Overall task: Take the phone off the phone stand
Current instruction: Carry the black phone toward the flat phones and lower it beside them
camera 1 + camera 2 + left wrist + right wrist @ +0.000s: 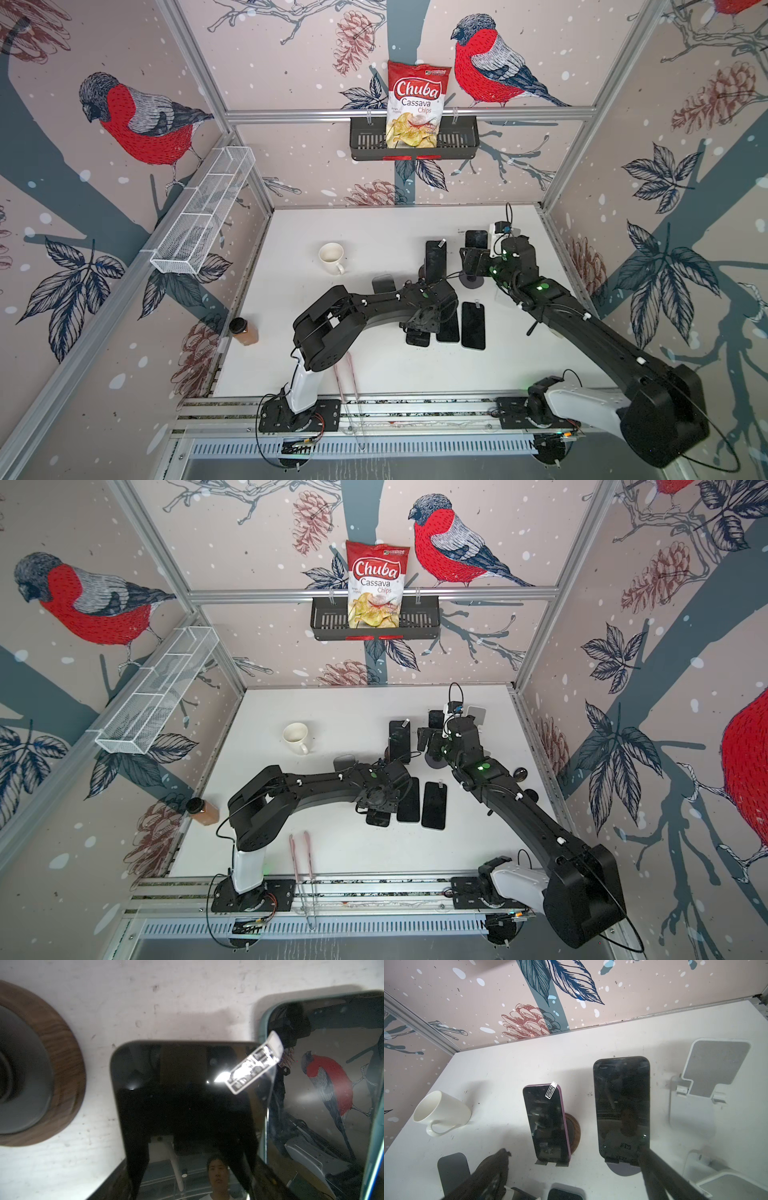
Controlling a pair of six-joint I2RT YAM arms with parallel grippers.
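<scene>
While the left hand (193, 1180), low centre in both top views, clamps a black phone (182, 1088) lying flat (two more flat phones (473, 326) alongside), the right hand (575, 1153) gapes wide. It is the nearer to the pink-edged phone (548, 1122), which leans upright on its wooden stand (574, 1132) a little to the left; bare surface (529, 1059) lies beyond.

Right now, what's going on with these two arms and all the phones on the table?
The robot is clearing phones off stands. The left gripper is shut on a dark phone, low over the table beside two flat phones. The right gripper, open, is at a black phone propped on a grey stand. A pink-cased phone sits on a wooden stand, untouched.
</scene>
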